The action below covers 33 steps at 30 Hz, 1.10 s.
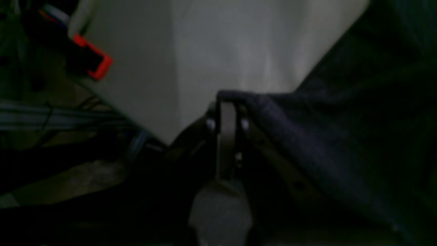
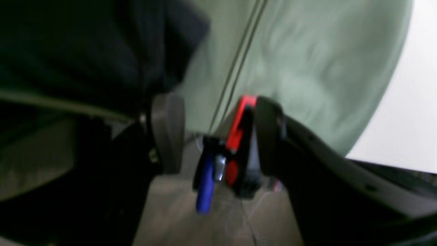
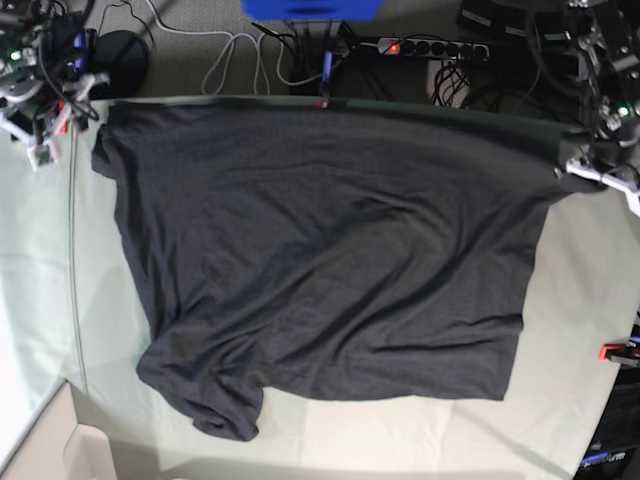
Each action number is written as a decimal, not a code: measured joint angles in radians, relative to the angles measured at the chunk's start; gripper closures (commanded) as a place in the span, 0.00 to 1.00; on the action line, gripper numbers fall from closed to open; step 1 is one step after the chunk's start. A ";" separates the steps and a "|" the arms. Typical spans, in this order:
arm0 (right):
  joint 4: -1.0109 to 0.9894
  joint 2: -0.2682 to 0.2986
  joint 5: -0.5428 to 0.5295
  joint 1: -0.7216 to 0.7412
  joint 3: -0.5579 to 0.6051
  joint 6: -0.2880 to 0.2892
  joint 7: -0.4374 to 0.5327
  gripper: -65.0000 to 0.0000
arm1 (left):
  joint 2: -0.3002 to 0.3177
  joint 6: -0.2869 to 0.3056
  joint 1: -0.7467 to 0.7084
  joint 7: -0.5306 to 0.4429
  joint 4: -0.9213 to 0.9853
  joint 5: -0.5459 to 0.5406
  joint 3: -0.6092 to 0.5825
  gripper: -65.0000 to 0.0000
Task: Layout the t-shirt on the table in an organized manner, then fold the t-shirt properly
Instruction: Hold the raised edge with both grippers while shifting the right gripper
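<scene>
The dark t-shirt (image 3: 330,250) lies spread over the pale green table (image 3: 580,330), its lower left part bunched. My left gripper (image 3: 585,165) holds the shirt's far right corner. In the left wrist view the left gripper (image 1: 227,102) is shut on an edge of the t-shirt (image 1: 341,136), lifted above the table (image 1: 205,51). My right gripper (image 3: 62,118) stands at the far left corner, just beside the shirt. In the right wrist view the right gripper (image 2: 218,133) is open with no cloth between its fingers (image 2: 167,133), and the t-shirt (image 2: 85,44) lies to its upper left.
A red clamp (image 2: 239,136) with a blue handle shows between the right gripper's open fingers at the table edge. Other red clamps (image 1: 95,61) (image 3: 612,351) grip the table's edges. Cables and a power strip (image 3: 420,46) lie on the floor beyond the far edge.
</scene>
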<state>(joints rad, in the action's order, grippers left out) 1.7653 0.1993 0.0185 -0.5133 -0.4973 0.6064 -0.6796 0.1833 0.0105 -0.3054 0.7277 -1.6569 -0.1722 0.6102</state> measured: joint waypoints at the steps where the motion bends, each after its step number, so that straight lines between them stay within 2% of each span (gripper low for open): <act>1: -0.016 -0.001 -0.001 0.000 0.019 0.000 0.001 0.49 | 0.000 0.000 0.002 0.000 0.000 0.000 0.000 0.99; 9: -0.029 -0.015 -0.013 0.003 0.092 0.002 0.011 0.49 | -0.001 0.000 0.001 0.000 0.000 0.000 0.001 0.99; 18: -0.081 -0.033 -0.016 0.040 0.090 0.000 0.010 0.51 | -0.001 0.000 0.001 0.000 0.000 0.000 -0.001 0.99; 21: -0.093 -0.033 -0.016 0.047 0.090 0.000 0.011 0.63 | -0.001 0.000 0.001 0.000 0.000 0.000 -0.001 0.99; 27: -0.093 -0.033 -0.016 0.045 0.090 0.000 0.012 0.98 | -0.001 0.000 0.002 0.000 0.000 0.000 -0.001 0.99; 33: -0.072 -0.034 -0.012 0.042 0.089 0.011 0.006 1.00 | -0.001 0.000 0.021 0.001 -0.004 -0.001 0.000 0.99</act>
<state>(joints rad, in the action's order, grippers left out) 1.6932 0.1654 0.0067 -0.4717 -0.4084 0.6170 -0.6739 0.1822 0.0105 -0.2840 0.7284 -1.6608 -0.1730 0.6098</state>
